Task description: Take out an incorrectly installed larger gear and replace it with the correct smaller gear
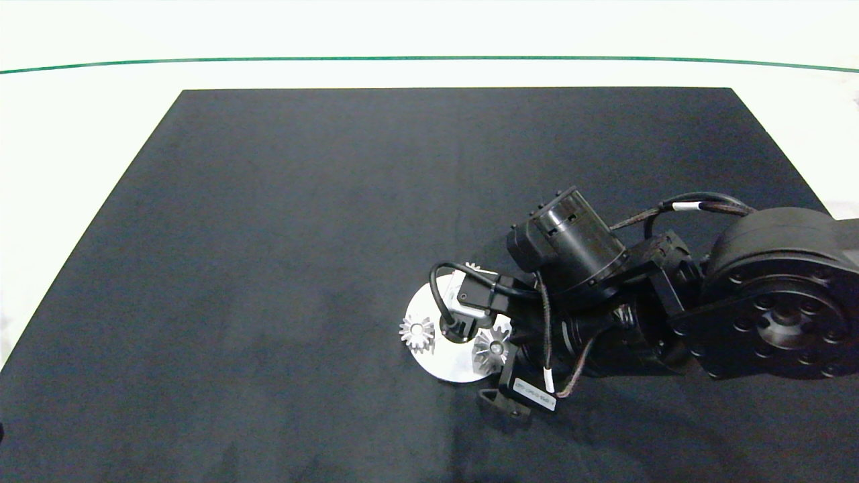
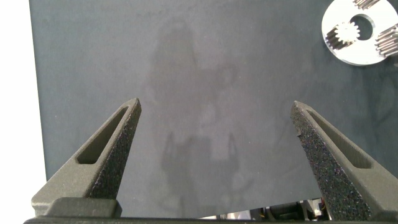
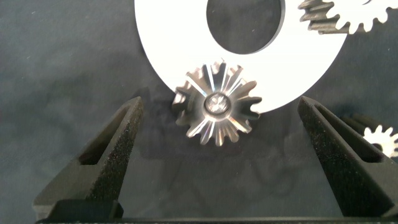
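You had a white round plate (image 1: pixel 451 365) with a large centre hole lying on the dark mat (image 1: pixel 268 268) that covered the worktop, toward its near edge and right of centre. The larger gear (image 3: pixel 216 104), silvery metal with long splayed pointed teeth, sat on a peg at the plate's rim, overhanging the mat. A short-toothed smaller gear (image 1: pixel 417 332) sat on the rim at the plate's opposite side, and another small gear (image 3: pixel 341 15) showed at the rim in the right wrist view. A fourth small gear (image 3: pixel 383 137) lay off the plate on the mat, just beside one finger.

Your right arm reached in from the worktop's right edge, its wrist and cables covering much of the plate. The right pincer (image 3: pixel 221 127) hung over the larger gear, rough grey fingers spread wide on either side, touching nothing.

The left pincer (image 2: pixel 217 127) hovered over bare mat, well apart from the plate, fingers likewise apart.
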You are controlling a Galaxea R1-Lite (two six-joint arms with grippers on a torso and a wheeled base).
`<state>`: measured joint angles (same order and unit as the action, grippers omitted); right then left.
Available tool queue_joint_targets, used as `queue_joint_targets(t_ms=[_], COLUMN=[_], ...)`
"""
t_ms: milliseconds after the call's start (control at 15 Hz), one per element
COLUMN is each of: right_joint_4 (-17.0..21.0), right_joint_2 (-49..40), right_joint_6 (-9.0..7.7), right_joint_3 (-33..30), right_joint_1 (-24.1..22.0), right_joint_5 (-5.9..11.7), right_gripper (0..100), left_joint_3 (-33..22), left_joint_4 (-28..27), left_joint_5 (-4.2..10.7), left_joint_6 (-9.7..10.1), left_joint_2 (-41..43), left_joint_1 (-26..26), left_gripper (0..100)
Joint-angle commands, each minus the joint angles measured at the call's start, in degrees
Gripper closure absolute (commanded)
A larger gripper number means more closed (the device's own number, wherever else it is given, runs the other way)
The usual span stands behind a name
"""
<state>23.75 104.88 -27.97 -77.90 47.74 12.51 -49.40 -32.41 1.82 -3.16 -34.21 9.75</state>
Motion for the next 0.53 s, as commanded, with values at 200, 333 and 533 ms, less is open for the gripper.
queue_joint_targets(t_ms=[200,333,533], right_joint_4=[0.2,0.2,0.2], right_joint_2=[1.5,1.6,2.0], right_joint_6=[-0.07,-0.07,-0.07], right_joint_3=[-1.0,-1.5,-1.6], right_joint_1=[0.0,0.0,0.0], right_joint_5=[0.06,0.06,0.06], right_gripper=[4,7,13], left_joint_3=[0.0,0.0,-0.1], left_joint_4=[-0.2,-0.1,-0.1], left_joint_5=[0.03,0.12,0.12], left_joint_6=[-0.01,-0.01,-0.01], left_joint_2=[0.0,0.0,-0.1], left_joint_1=[0.0,0.0,0.0], left_gripper=[0,0,0])
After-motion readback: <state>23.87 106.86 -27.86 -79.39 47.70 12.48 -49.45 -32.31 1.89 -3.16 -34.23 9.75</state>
